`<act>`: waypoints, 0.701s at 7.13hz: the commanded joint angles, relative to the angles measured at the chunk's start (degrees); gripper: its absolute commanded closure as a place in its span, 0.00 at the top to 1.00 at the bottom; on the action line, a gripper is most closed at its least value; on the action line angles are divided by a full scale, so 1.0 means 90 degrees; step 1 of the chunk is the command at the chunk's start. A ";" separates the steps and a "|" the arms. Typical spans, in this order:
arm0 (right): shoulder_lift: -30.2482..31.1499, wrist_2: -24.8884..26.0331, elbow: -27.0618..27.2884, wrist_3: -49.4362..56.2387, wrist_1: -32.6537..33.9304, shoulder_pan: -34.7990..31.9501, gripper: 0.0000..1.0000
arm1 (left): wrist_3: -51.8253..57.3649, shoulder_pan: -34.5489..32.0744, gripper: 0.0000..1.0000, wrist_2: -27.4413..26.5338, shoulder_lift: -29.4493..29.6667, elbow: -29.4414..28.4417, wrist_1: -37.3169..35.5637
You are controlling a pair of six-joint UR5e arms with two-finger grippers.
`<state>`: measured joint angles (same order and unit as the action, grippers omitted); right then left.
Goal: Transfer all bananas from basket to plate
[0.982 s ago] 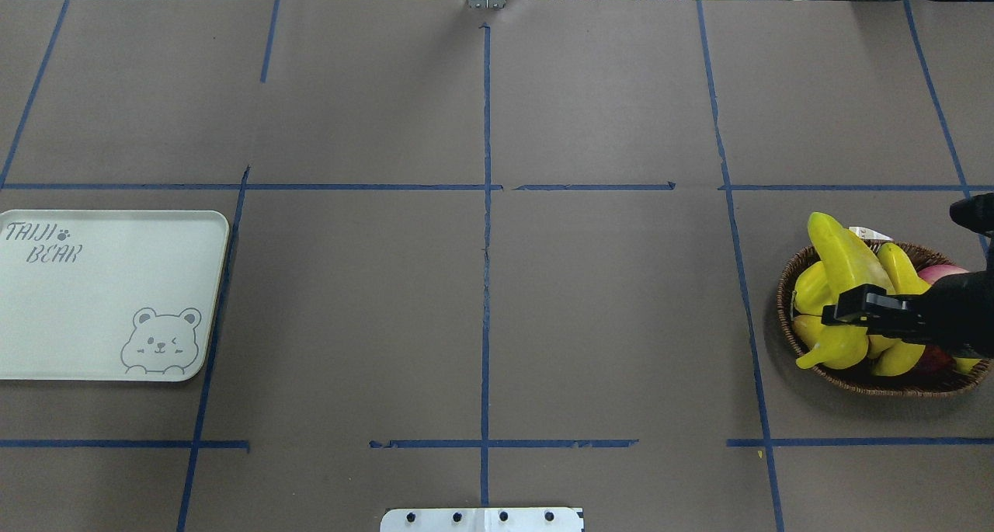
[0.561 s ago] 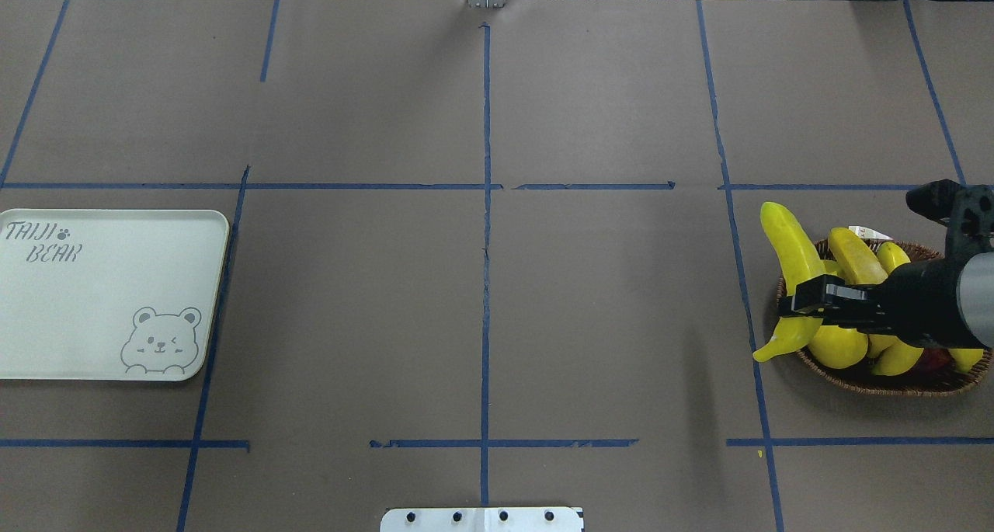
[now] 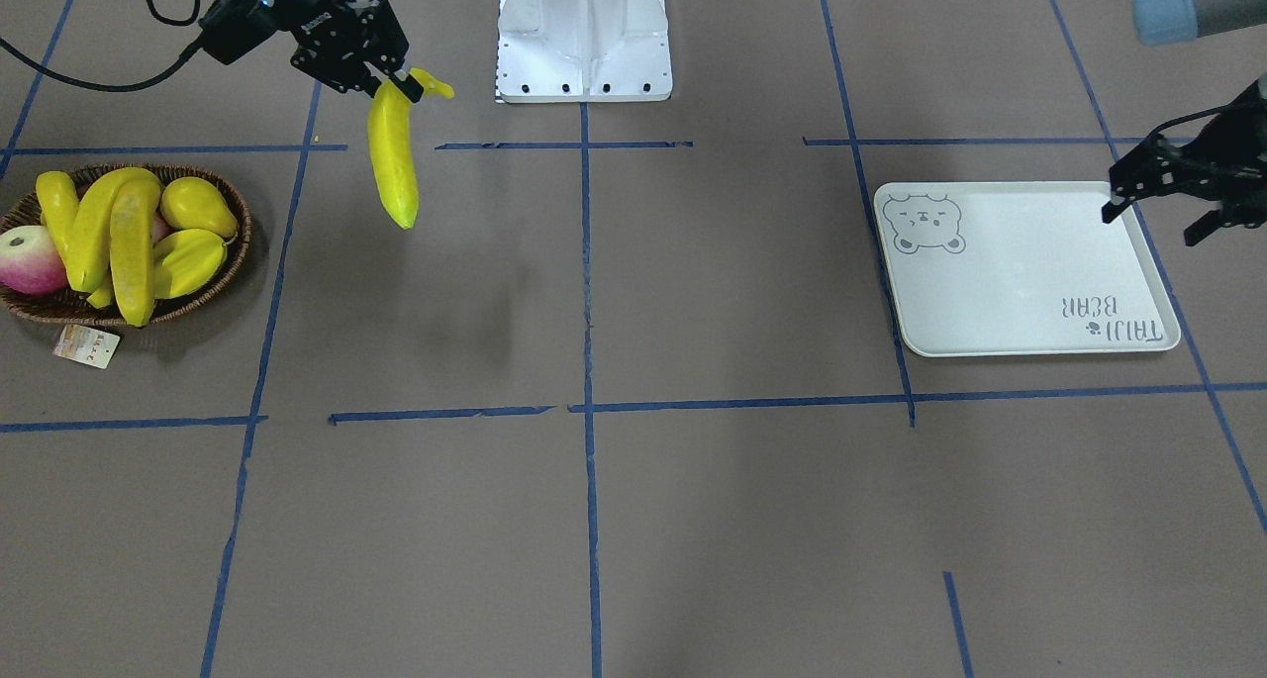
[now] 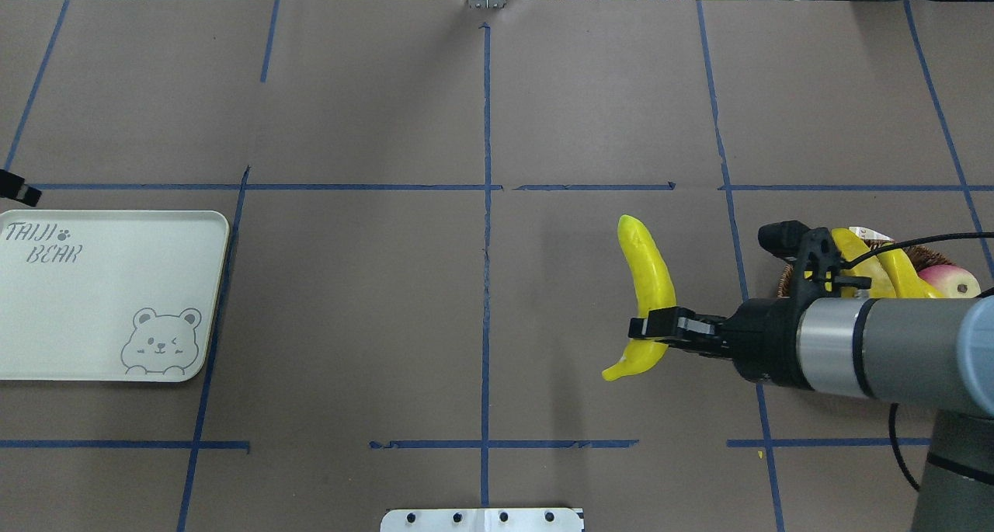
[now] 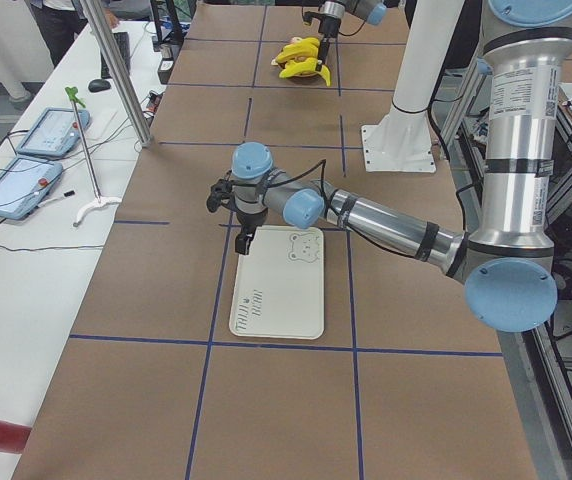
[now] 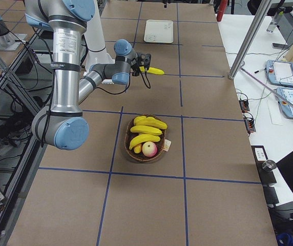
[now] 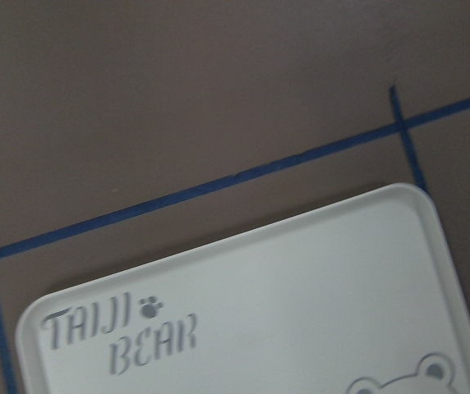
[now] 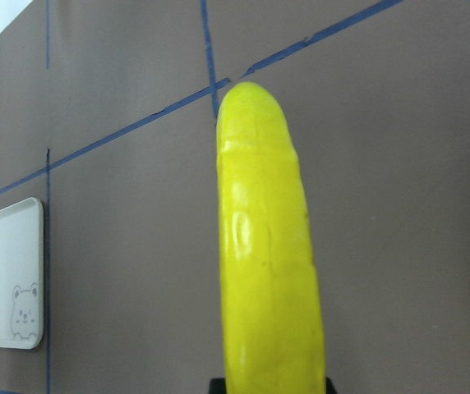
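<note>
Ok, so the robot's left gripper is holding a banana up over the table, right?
Not quite: it is the right gripper holding a banana up over the table. The overhead exterior view shows that arm coming in from the right side.

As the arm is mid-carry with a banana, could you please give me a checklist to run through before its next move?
1. Right gripper shut on the banana near its stem end: ok.
2. Banana clear of the table: ok.
3. Plate bare for the drop: ok.
4. Left gripper, open by the plate's far edge, out of the way: cannot tell.
5. Basket emptied: not ok, three bananas remain.
</note>
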<state>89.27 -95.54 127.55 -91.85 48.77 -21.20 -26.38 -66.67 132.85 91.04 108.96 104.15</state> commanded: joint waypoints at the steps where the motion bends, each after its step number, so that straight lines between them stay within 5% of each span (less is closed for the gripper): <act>1: -0.0931 0.1429 -0.0546 -0.0078 -0.0008 0.1023 0.05 | -0.2586 0.0891 1.00 -0.0006 0.0682 0.0003 0.0680; 5: -0.2261 0.1650 -0.1475 -0.0029 -0.0018 0.1252 0.05 | -0.5598 0.2201 1.00 -0.0084 0.2536 -0.0162 0.1026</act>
<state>71.97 -80.94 116.57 -92.45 48.63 -10.07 -69.70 -49.78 132.42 108.57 108.10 113.17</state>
